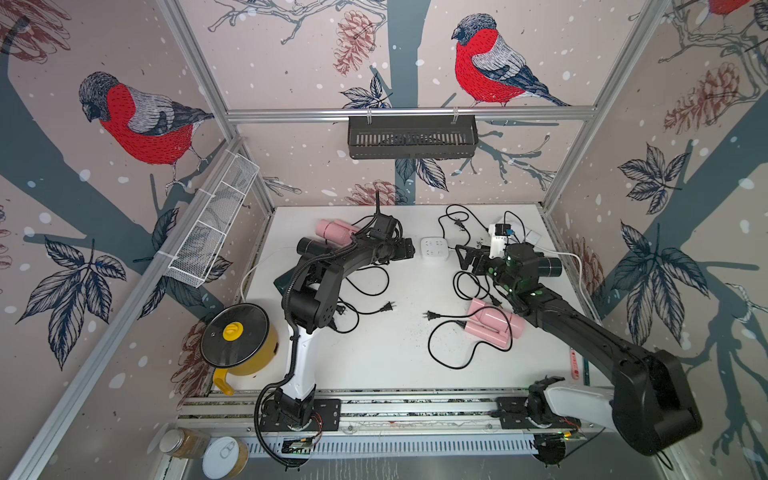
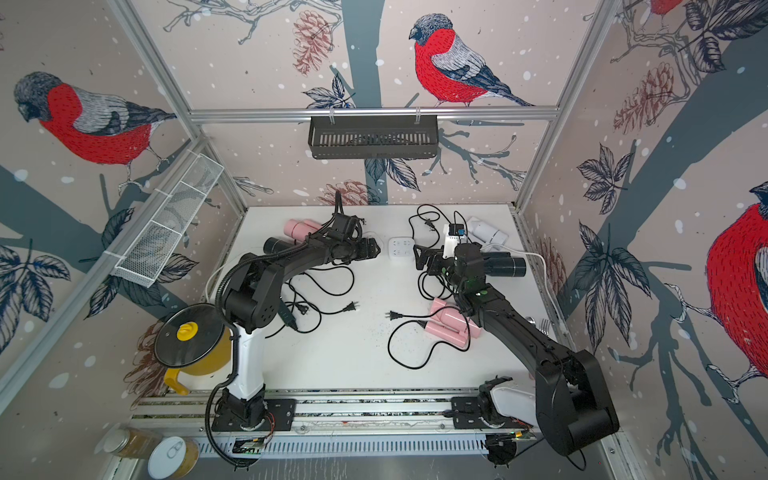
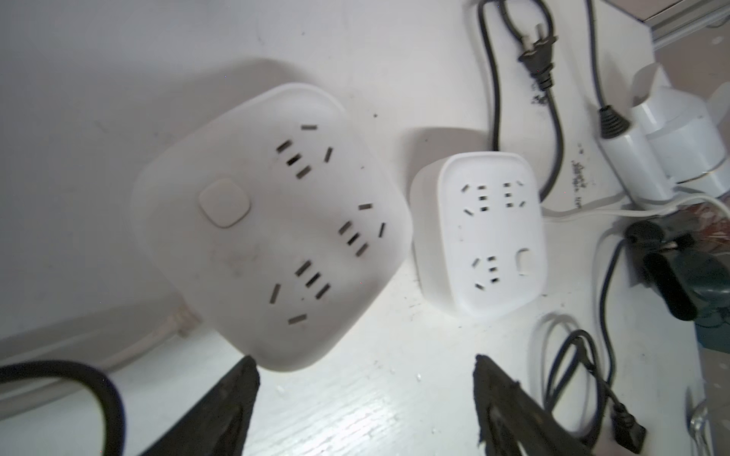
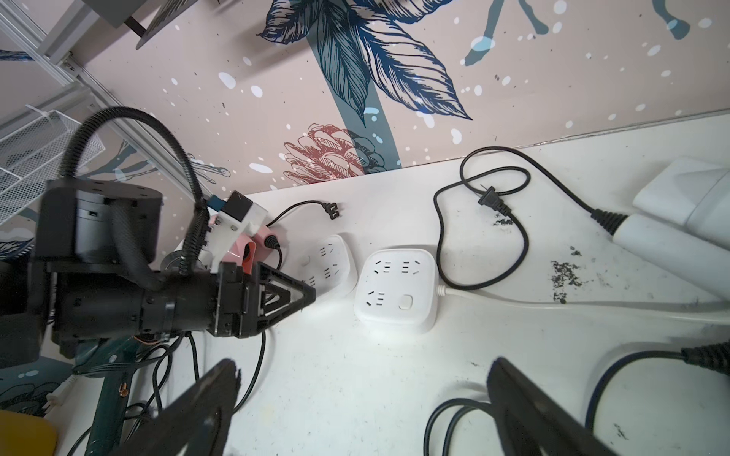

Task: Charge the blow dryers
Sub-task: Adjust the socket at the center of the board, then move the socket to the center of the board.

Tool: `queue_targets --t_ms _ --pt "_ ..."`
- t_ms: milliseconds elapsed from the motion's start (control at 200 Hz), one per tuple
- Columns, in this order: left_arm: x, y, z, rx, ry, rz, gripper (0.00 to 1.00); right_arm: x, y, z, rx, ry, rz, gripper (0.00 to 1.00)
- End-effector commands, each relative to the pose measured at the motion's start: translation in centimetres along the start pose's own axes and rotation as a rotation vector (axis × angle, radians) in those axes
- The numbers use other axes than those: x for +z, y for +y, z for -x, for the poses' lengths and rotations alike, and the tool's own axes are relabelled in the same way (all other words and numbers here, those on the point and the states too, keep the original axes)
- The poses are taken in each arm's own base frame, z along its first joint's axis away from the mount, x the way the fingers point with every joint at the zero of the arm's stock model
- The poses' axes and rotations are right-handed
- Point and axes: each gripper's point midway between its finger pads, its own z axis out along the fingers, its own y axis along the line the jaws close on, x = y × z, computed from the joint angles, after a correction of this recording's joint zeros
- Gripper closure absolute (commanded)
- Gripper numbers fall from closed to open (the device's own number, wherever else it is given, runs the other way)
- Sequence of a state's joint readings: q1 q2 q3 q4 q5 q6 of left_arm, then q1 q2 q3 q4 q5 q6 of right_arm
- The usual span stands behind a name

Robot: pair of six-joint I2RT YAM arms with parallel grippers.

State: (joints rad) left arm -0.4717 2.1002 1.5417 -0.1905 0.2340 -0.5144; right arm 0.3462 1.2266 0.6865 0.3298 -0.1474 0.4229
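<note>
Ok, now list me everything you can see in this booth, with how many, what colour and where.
pink folding hair dryers: two, pink, one far left, one near right
dark folding hair dryers: two seen, black, one far left, one far right
white folding hair dryer: one, white, far right corner
white square power strips: two, white, side by side mid-table, sockets empty
black cord plugs: several, black, loose on the white table
yellow pot with dark lid: one, yellow, left of table
black slotted basket: one, black, back rail
white wire basket: one, white, left rail
lidded containers: two, yellowish, front left
left claw: one, black, open, empty, by the strips
right claw: one, black, open, empty, facing the strips
</note>
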Motion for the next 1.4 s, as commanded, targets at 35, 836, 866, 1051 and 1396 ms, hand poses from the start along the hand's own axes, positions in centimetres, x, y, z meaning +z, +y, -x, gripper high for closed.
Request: queue_targets --t_ms 35,836,866,1051,1396 --pt "-3.0 -1.9 3.1 0.074 -0.11 -0.023 0.15 0.1 0.5 -0.3 0.0 0.006 0.016 0.04" --pt "-17.6 4.4 -3.1 -0.083 -0.353 -0.025 0.18 15.5 6.1 -3.5 -0.063 0.165 0.045 0.26" --pt "-18.0 4.5 -3.3 -0.093 -0.365 -0.023 0.17 16.2 6.0 -3.8 -0.06 0.172 0.036 0.26" --pt "-19.9 4.9 -4.8 -0.111 -0.412 -0.031 0.17 19.9 5.4 -4.8 -0.063 0.185 -0.005 0.27" --pt "-21.6 4.7 -5.7 -0.089 -0.455 -0.057 0.12 25.3 4.9 -5.9 -0.098 0.216 -0.035 0.29"
